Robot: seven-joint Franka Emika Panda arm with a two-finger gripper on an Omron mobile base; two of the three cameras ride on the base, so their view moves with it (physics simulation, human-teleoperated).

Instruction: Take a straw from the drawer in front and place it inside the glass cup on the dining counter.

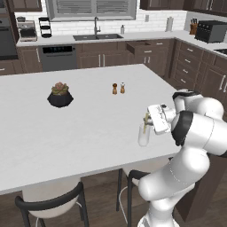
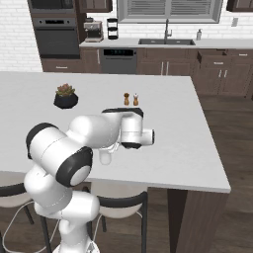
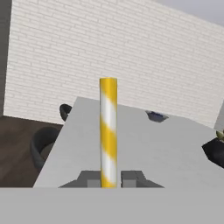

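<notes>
- My gripper (image 3: 108,178) is clamped tight on the straw (image 3: 108,131); in the hand view the yellow-and-white striped stick rises from between the two dark finger tips.
- In the left base view the straw (image 1: 146,119) sits at the mouth of the glass cup (image 1: 143,135), which stands on the dining counter (image 1: 88,133) close to its near edge, toward the near right corner. I cannot tell how deep the lower end sits inside the cup.
- My judgement: the fetch is done and I am at the placing step. Next I need the straw's lower end well inside the rim, then the jaws opened and the hand lifted straight away so the cup is not tipped.
- Farther along the counter, near its middle, stand the two small brown shakers (image 1: 118,88), and toward the left a dark potted plant (image 1: 60,95).
- Beyond, below the far countertop, the drawer (image 1: 141,48) stands pulled out.
- I can read no brand, label or writing anywhere.
</notes>
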